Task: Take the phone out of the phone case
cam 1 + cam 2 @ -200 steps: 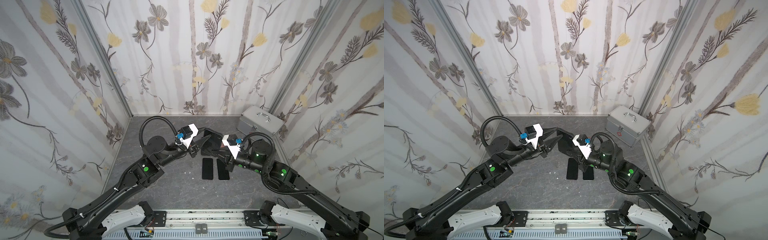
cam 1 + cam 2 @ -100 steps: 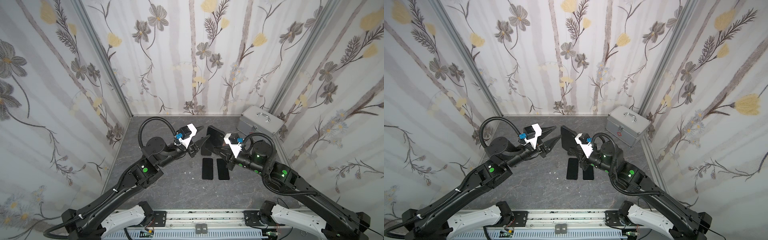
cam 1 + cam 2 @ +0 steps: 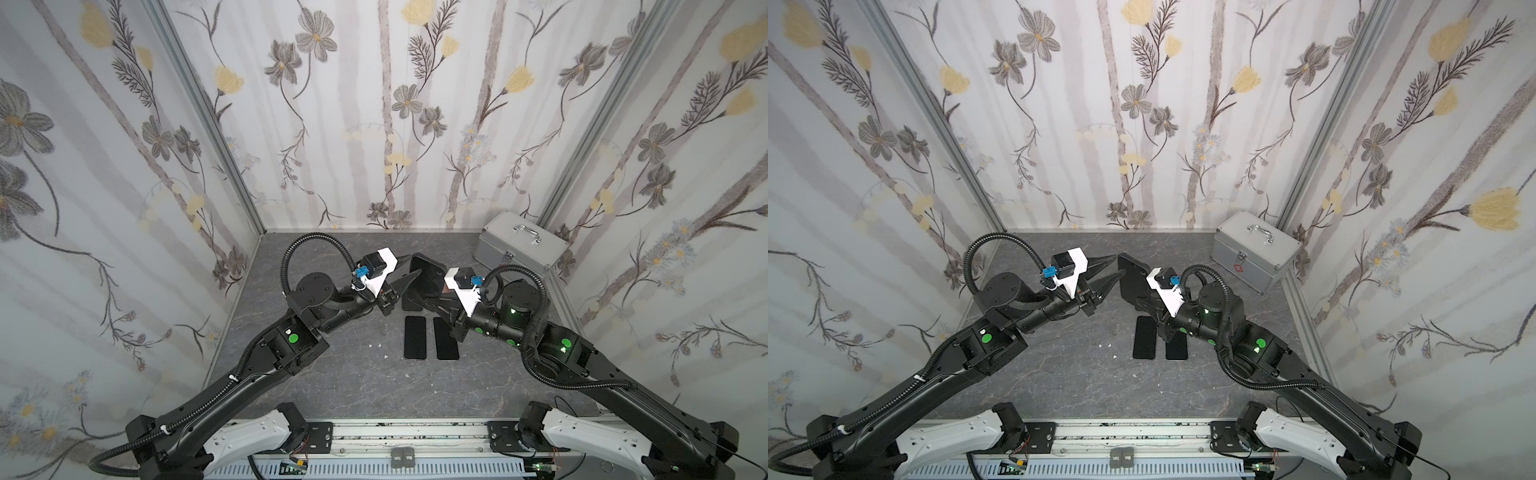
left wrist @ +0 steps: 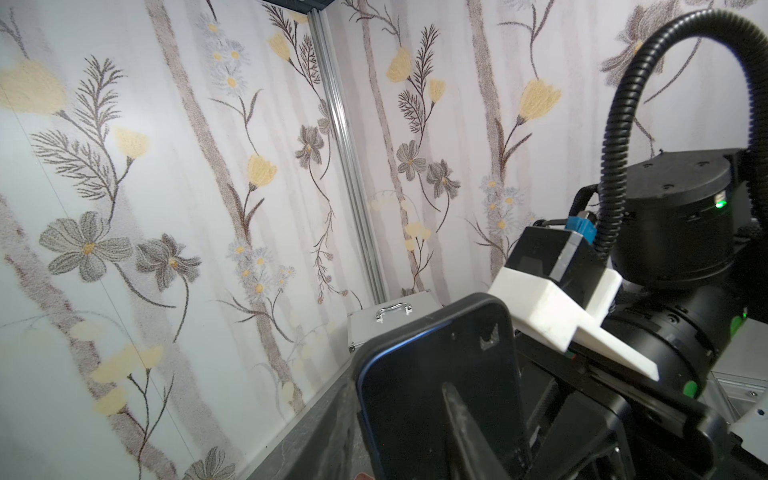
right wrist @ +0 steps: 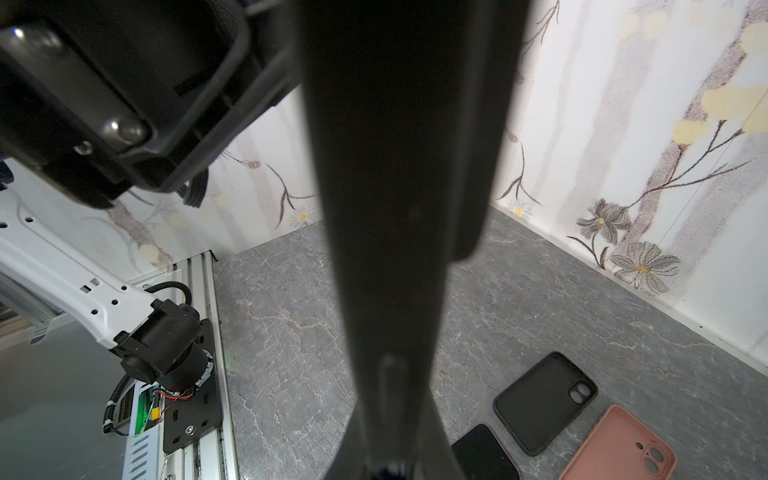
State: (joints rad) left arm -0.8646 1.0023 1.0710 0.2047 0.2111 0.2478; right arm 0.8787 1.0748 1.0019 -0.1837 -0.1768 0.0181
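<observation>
Phone (image 4: 415, 395) and phone case (image 4: 478, 301) hang together as one dark slab in the middle of the booth. They are over the grey marbled table (image 3: 332, 374), between the two arms. In the left wrist view the glass is glossy black with a thin blue rim. The matte black case wraps round it with rounded corners.

The slab stands on end, its long axis running up and down and leaning a little. The free short end is uppermost and the other short end is down by the right gripper (image 3: 432, 299). The broad screen side faces the left arm and the back faces the right arm. Whether the bottom edge touches the table I cannot tell.

The right gripper is clamped tight on the lower part of the phone case, with the phone inside it. The left gripper (image 3: 1119, 264) has its jaws parted by the slab's upper half. One black finger (image 4: 463, 432) lies across the screen, and I cannot tell whether the other one touches anything.

Just in front of the held slab, two flat black slabs (image 3: 414, 336) lie side by side on the table. A pink phone case (image 5: 619, 444) also lies flat there, in the right wrist view. A silver carry case (image 3: 519, 249) sits in the far right corner.
</observation>
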